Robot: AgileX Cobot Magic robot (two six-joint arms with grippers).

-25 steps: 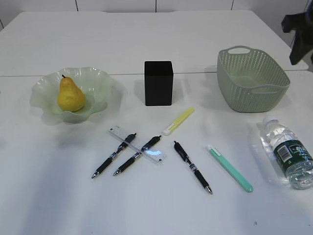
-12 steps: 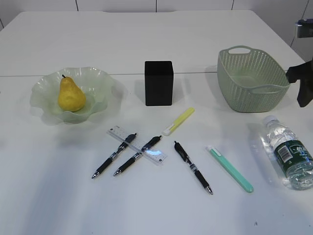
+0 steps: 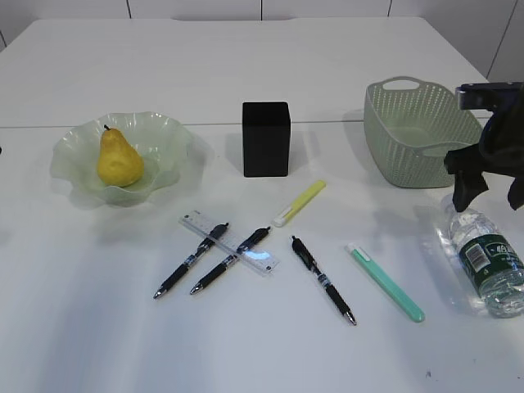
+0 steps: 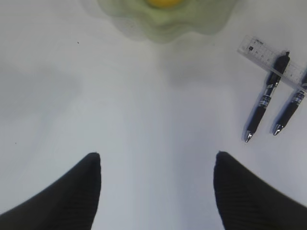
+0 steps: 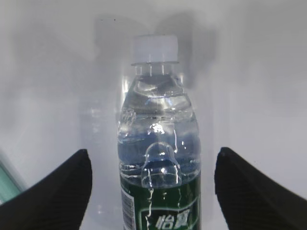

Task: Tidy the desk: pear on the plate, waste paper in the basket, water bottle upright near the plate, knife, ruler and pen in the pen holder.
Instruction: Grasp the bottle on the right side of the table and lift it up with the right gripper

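Note:
The water bottle (image 3: 487, 262) lies on its side at the right, its cap pointing away. My right gripper (image 3: 489, 199) hovers over its neck end, open; in the right wrist view the right gripper (image 5: 152, 152) straddles the bottle (image 5: 158, 124) with gaps on both sides. The yellow pear (image 3: 119, 160) sits in the wavy green plate (image 3: 168, 135). The black pen holder (image 3: 266, 139) stands mid-table. The clear ruler (image 3: 196, 223) lies under two black pens (image 3: 190, 260). A mint-green knife (image 3: 385, 282) lies right of a third pen (image 3: 322, 280). My left gripper (image 4: 157, 155) is open over bare table. No waste paper shows.
The sage-green basket (image 3: 417, 135) stands just behind the right gripper. A yellow highlighter (image 3: 300, 202) lies in front of the pen holder. In the left wrist view the plate (image 4: 163, 21), ruler (image 4: 259, 50) and a pen (image 4: 266, 98) lie ahead.
My right arm has come down from the far right corner, past the basket, to just above the bottle's neck. Nothing on the table has moved.

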